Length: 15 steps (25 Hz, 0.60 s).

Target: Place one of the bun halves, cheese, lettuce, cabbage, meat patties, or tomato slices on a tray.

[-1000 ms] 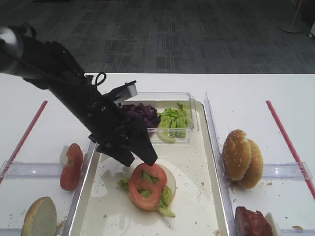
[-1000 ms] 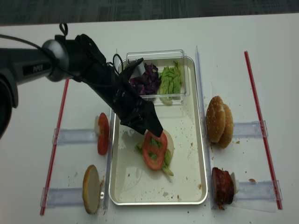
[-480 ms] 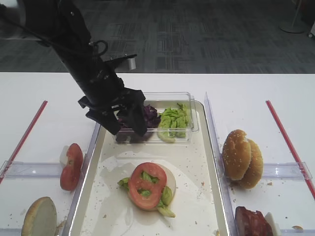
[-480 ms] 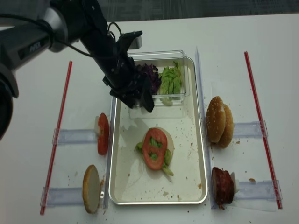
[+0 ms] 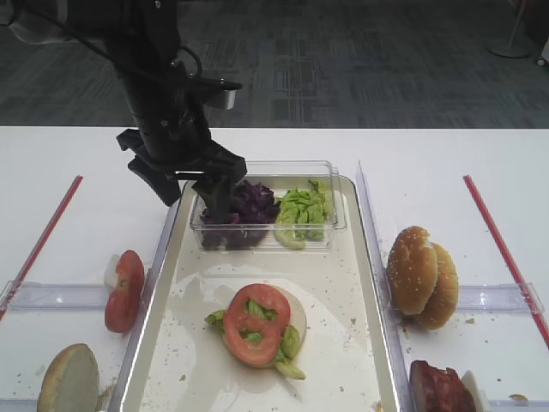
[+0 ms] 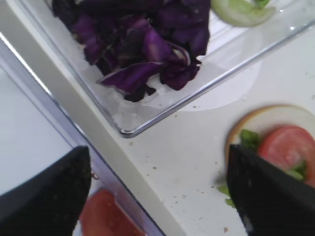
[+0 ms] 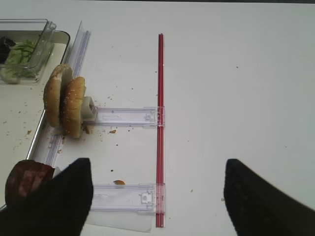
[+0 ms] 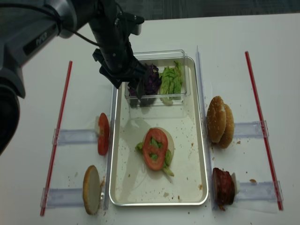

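- Exterior high: the left gripper [image 5: 196, 178] is seen poised over the near left corner of the clear plastic box [image 5: 334, 193], jaws spread wide and nothing held. The cabbage [image 5: 250, 202] lies heaped in the box's left half, the lettuce [image 5: 302, 210] in its right half. On the tray [image 5: 364, 283] a bun half is topped with lettuce and a tomato slice [image 5: 256, 323].
- Right wrist: the right gripper [image 7: 155, 206] is shown parked over the table to the right of the tray, its fingers apart and empty. Two bun halves [image 7: 65, 100] stand on edge beside the tray rim; a meat patty [image 7: 27, 179] lies nearer.
- Left wrist: the purple heap is seen just ahead of the open fingers [image 6: 44, 189], behind the box wall.
- Exterior high (realsense): the gripper is shown at the box's left end.
- The cabbage appears to be the next pick. A clean pick would be made by lowering the fingers inside the wall, straddling the heap's middle, and closing gently so that shreds are gathered and the light box is not dragged.
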Each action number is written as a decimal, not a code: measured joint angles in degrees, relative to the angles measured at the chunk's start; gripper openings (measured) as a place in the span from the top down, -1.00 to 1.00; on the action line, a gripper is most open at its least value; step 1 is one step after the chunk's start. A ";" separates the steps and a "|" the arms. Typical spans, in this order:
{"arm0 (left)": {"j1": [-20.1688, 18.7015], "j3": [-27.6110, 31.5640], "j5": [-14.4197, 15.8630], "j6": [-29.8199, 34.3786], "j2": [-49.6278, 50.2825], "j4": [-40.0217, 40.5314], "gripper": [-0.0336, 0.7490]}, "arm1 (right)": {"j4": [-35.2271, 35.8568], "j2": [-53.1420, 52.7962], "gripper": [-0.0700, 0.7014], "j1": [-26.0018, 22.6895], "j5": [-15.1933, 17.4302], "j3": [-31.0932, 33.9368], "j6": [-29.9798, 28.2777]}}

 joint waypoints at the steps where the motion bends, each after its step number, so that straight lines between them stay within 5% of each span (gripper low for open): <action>1: -0.39 -0.03 0.10 -0.71 0.00 1.67 -0.43 | 0.00 0.00 -0.66 0.00 0.00 0.00 0.00; 15: -0.79 -0.13 0.10 -1.63 0.00 5.05 -0.43 | 0.00 0.00 -0.66 0.00 0.00 0.00 0.00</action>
